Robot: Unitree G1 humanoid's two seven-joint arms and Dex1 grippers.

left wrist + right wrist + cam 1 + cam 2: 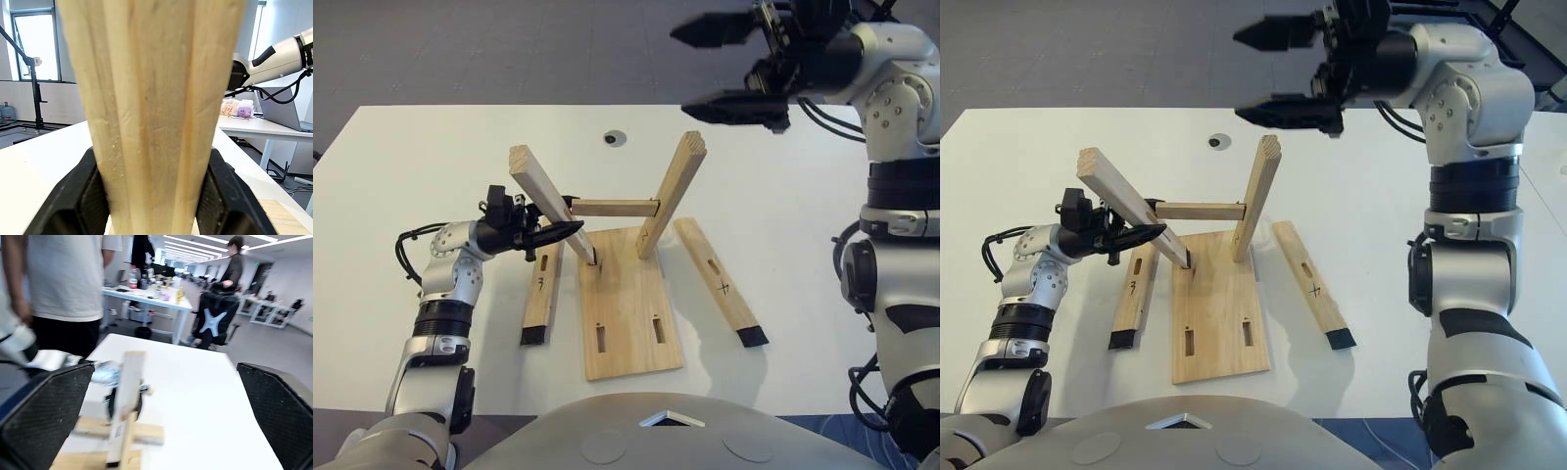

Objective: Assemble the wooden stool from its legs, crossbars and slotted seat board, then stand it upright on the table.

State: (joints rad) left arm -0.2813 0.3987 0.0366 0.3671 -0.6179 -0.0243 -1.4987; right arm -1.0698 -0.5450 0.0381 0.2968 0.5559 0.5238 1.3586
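Your left tool [570, 229] is clamped on the left standing leg [536, 186], around its lower half, and in the left wrist view you see both black fingers [93, 196] pressed on the sides of the wood. This leg leans strongly to the left, and its foot sits at the far end of the seat board [628, 323], which lies flat in the middle of the surface [411, 196]. The crossbar [615, 208] joins it to the right standing leg [671, 196], which tilts a little to the right. The near edge of the board is close to the near edge of the surface. The left loose leg [540, 299] lies flat just beside the left edge of the board, under your left wrist. The right loose leg [720, 284] lies flat at an angle, its black end well apart from the board and from the right edge. Your right tool [681, 70] hangs high over the far right part, fingers wide apart and holding nothing, well above the top of the right standing leg. A round cable hole [615, 138] is near the far edge.
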